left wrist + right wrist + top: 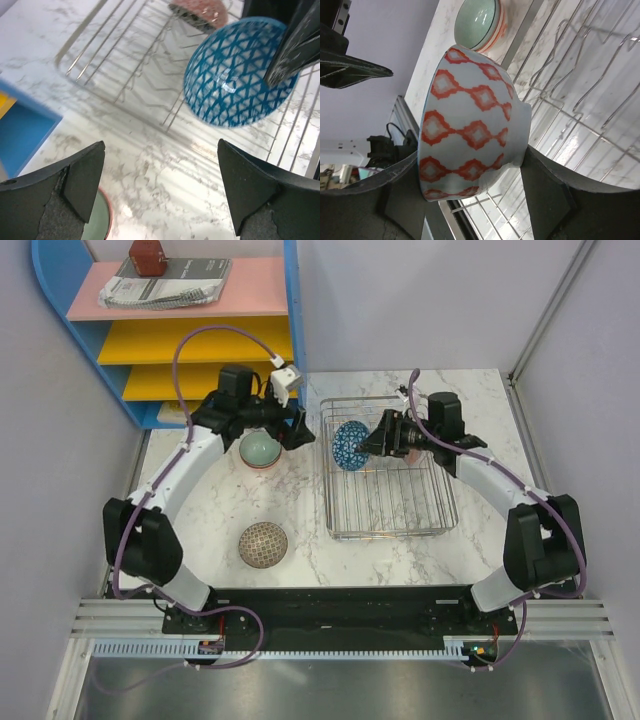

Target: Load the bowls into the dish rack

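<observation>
Tabletop point(300, 510): white marble that carried the rack and the loose bowls.
Dish rack point(400, 502): chrome wire, the landmark for every place below.
Right fingers point(555, 200): closed on the held bowl across its depth, one finger at the foot and one on the far side. They were parted only as far as the bowl allowed.
Left fingers point(255, 185): spread wide with nothing between them, hovering just left of the rack over the pale green bowl.
Held bowl point(350, 445): tipped on edge above the rack's left end, mouth facing away from the rack.
Pale green bowl point(258, 448): left of the rack, nested in a red-striped bowl point(499, 31).
Mesh bowl point(263, 544): left of the rack's near corner, upright and well apart from the others.
Handling: the bowls were probably glazed ceramic, so rigid, fairly heavy for their size, slick and chippable against wire. A rim pinch, one finger inside and one outside, looked like the surest hold. The upright mesh bowl offered its open rim.
Top view only: the mesh bowl, and how everything lay around the rack.
Left wrist and top view: the held bowl's blue lattice inside, and a reddish speckled round shape point(197, 11) inside the rack beyond it, too cropped to name.
Right wrist only: the held bowl's white outside with red diamonds, and the tines just beside it.
</observation>
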`<act>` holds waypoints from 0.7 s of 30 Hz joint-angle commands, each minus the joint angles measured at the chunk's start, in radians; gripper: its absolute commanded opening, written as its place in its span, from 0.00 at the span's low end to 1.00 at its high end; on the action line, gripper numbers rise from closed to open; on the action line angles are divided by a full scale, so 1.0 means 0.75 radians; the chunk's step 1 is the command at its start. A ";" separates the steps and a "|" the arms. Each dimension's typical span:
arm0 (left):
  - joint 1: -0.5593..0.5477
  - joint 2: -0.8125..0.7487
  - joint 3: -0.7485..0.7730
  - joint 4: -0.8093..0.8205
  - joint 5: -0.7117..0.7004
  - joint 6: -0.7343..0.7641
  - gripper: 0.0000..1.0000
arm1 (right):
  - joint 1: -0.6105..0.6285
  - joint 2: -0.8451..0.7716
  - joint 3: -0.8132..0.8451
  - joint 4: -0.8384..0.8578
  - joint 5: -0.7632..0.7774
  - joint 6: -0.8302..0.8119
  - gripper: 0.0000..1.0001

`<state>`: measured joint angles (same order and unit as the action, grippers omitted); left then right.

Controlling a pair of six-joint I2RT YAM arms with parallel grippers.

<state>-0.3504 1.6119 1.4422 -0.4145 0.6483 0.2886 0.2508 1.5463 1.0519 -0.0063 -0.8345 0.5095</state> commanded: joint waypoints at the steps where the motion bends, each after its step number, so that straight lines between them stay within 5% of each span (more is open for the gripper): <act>1: 0.123 -0.175 -0.108 0.029 -0.018 -0.037 1.00 | -0.005 -0.070 0.160 -0.133 0.171 -0.168 0.00; 10: 0.405 -0.443 -0.411 0.029 -0.038 -0.037 1.00 | 0.003 -0.090 0.358 -0.313 0.681 -0.350 0.00; 21: 0.567 -0.703 -0.683 0.021 -0.018 0.047 1.00 | 0.119 -0.017 0.452 -0.370 1.137 -0.477 0.00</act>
<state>0.0376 1.1320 0.9600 -0.4179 0.6209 0.2874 0.2794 1.5326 1.3277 -0.3019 -0.1383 0.2127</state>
